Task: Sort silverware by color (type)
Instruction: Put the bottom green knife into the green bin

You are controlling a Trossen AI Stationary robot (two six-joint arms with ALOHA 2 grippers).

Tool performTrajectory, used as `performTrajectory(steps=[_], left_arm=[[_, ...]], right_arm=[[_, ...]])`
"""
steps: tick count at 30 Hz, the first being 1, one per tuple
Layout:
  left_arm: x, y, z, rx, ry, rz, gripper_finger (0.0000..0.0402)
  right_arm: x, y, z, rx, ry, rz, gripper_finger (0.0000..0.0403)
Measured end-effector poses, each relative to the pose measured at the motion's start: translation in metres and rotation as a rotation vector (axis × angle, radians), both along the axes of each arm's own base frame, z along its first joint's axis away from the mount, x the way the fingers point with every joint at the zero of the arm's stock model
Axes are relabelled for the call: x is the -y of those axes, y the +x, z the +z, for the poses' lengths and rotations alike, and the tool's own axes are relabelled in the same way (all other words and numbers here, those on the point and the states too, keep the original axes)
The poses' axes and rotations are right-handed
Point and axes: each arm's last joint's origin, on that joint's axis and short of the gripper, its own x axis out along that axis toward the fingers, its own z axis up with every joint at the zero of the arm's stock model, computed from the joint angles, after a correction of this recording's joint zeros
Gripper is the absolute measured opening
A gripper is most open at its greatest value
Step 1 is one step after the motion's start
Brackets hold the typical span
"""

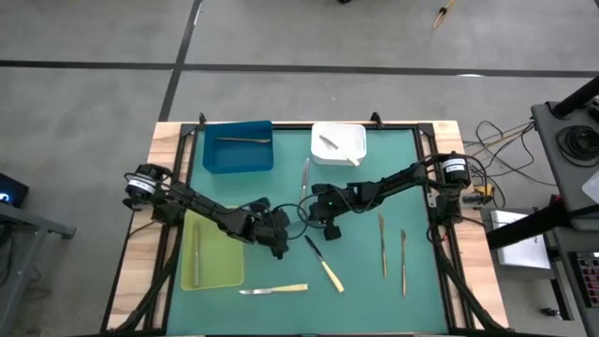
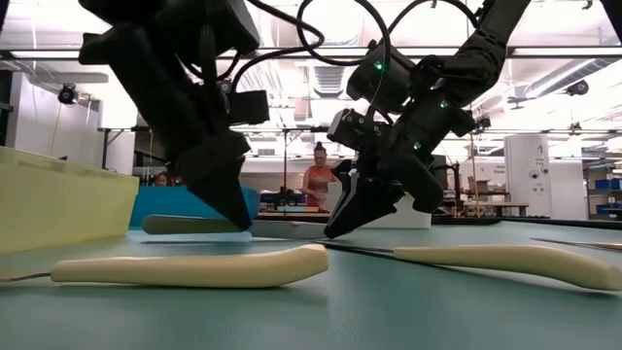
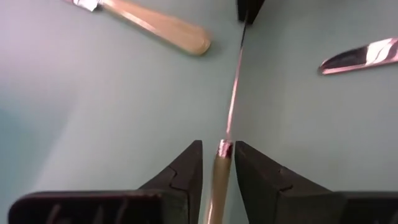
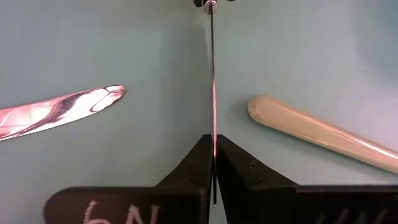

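Note:
A knife with a dark olive-grey handle (image 3: 219,171) and a thin blade (image 4: 212,74) standing on edge spans between my two grippers at the table's middle. My left gripper (image 1: 281,247) is part open around its handle, and my right gripper (image 1: 328,231) is shut on its blade. The knife's handle shows in the low view (image 2: 190,224), level and close above the mat. Two yellow-handled knives (image 1: 325,266) (image 1: 273,291) lie flat on the green mat nearby. Grey utensils (image 1: 382,245) (image 1: 403,262) (image 1: 304,178) lie flat on the mat too. My left gripper has the handle at its blade end (image 3: 222,149) between the two fingers. The fingers slant down from the table's left and lie along the knife. The handle runs back level under the gripper. My right gripper pinches the blade's flat sides (image 4: 213,134) between its fingertips. The fingers slant down from the table's right and lie along the blade. The blade's tip is hidden under the gripper. Whether the knife touches the mat cannot be told.
A blue tray (image 1: 239,150) with a grey utensil stands at the far left. A white tray (image 1: 339,143) with utensils stands at the far middle. A yellow-green tray (image 1: 213,248) with one utensil stands at the left, near my left arm.

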Motion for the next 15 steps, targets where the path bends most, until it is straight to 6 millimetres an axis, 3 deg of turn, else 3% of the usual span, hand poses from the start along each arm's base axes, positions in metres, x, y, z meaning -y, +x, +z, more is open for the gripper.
performTrajectory(steps=[15], left_arm=[[-0.0017,-0.0002,-0.0029,0.016,0.026,-0.028,0.0132]], right_arm=[[0.0000,0.0001,0.0001,0.001,-0.001,0.000,0.0008]])
